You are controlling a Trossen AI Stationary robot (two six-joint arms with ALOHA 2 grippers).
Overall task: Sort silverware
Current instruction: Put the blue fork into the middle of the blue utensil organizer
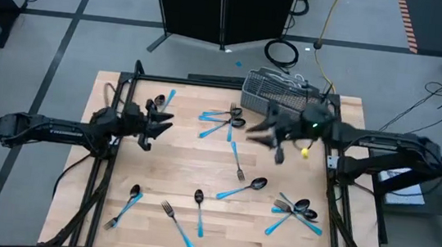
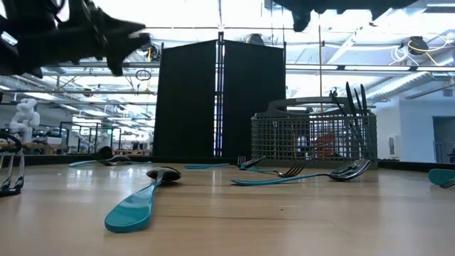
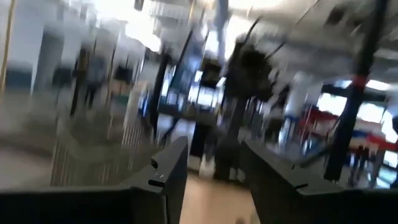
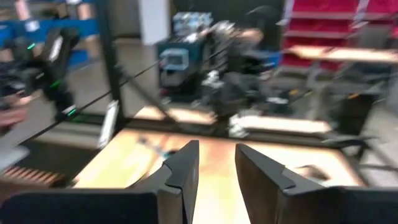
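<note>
We judge the silverware (image 1: pixel 240 189) light, stiff, slippery: pinch the blue handles; both end effectors, left (image 1: pixel 158 120) and right (image 1: pixel 259 133), gape empty

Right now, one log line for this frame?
left pincer: open, empty, raised by spoon | right pincer: open, empty, raised beside basket | silverware: scattered on table

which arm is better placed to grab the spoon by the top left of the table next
Left. The left gripper hovers right beside that spoon with fingers apart and empty. The right gripper is across the table near the wire basket.
</note>
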